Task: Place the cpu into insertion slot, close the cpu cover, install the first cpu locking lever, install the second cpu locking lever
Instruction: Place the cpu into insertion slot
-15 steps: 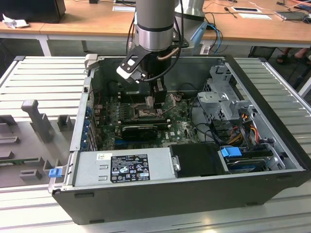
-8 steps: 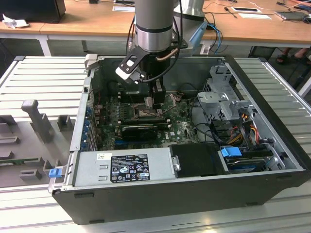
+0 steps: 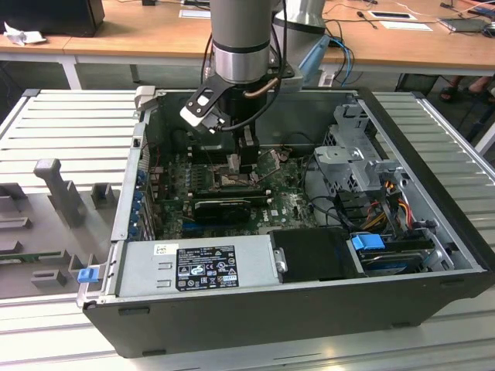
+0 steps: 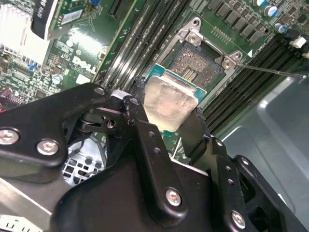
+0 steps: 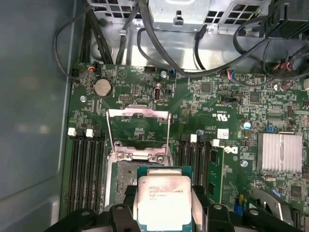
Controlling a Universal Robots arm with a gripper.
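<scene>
My gripper point(image 4: 165, 112) is shut on the cpu point(image 4: 170, 101), a pale silver square chip on a green-edged base, clamped by two opposite sides between the black fingers point(image 4: 140, 104). The chip hangs tilted just over the insertion slot point(image 4: 200, 63), covering part of its brownish centre. In the first wrist view the cpu point(image 5: 164, 193) sits between the gripper point(image 5: 164, 215) fingers, overlapping the insertion slot point(image 5: 126, 176). The cpu cover point(image 5: 137, 113), a thin silver frame, stands swung open beyond the socket. In the exterior view the gripper point(image 3: 246, 166) reaches down into the case over the motherboard point(image 3: 286, 205).
Long black memory slots point(image 5: 87, 164) flank the socket on both sides. A finned heatsink point(image 5: 279, 152) and black cables point(image 5: 193, 53) lie further off. The case walls point(image 3: 421, 147), drive cage point(image 3: 356, 147) and power supply point(image 3: 197, 267) enclose the board. A thin metal rod point(image 4: 270, 70) juts beside the socket.
</scene>
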